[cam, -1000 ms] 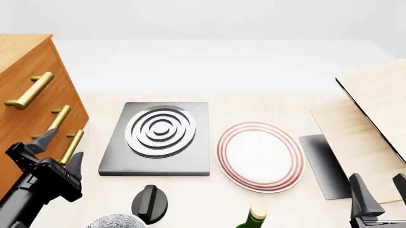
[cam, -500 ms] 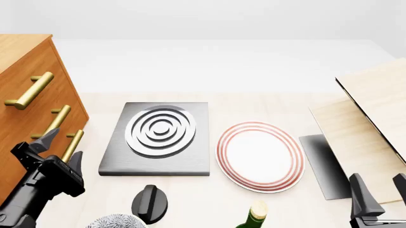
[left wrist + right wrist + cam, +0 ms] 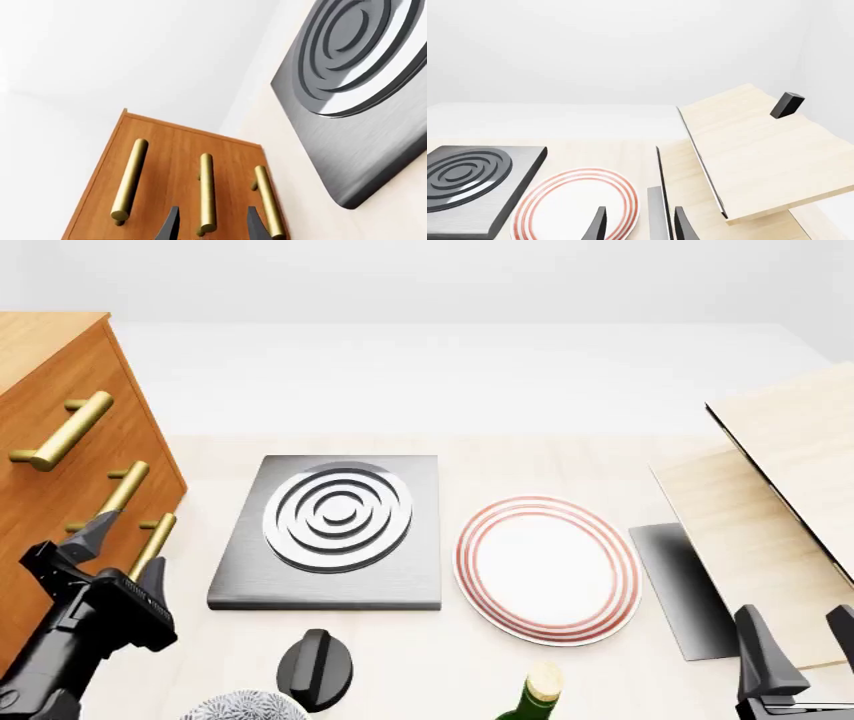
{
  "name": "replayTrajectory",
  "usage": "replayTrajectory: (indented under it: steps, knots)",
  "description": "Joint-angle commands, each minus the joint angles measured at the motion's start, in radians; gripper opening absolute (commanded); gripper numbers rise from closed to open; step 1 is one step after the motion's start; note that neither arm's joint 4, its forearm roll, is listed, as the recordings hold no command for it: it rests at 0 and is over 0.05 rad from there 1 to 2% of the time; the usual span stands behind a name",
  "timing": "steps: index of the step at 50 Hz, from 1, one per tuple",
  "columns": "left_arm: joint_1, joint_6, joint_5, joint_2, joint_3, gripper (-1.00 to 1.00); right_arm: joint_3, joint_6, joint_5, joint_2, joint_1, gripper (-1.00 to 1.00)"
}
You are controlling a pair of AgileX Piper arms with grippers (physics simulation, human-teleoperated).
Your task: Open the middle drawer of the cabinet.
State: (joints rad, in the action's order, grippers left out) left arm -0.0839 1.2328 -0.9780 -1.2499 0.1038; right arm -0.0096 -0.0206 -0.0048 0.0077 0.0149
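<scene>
1. Showing, in the left wrist view, left gripper (image 3: 208,226) fingers spread wide either side of the middle drawer (image 3: 205,192) handle on the cabinet (image 3: 175,150).
2. Front view: same gripper (image 3: 123,552) beside the cabinet (image 3: 54,380) front at left.
3. Right wrist view: right gripper (image 3: 638,226) spread wide to the right of a plate (image 3: 570,205).

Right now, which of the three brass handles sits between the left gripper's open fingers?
The middle drawer's handle: in the left wrist view it runs between the left gripper fingertips, while the top handle and lowest handle lie outside them.
</scene>
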Motion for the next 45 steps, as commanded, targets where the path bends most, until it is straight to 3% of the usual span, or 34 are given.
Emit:
replayTrajectory:
  steps: [1, 18, 45]
  knots:
    - [-0.028, 0.013, -0.066, -0.048, -0.002, 1.00, 0.002, 0.004, 0.001, -0.001, -0.004, 1.00]
    - [-0.059, 0.026, -0.182, -0.177, 0.014, 1.00, 0.002, 0.005, 0.001, -0.001, -0.004, 1.00]
    - [-0.107, 0.026, -0.224, -0.228, 0.031, 1.00, 0.002, 0.005, 0.001, -0.001, -0.004, 1.00]
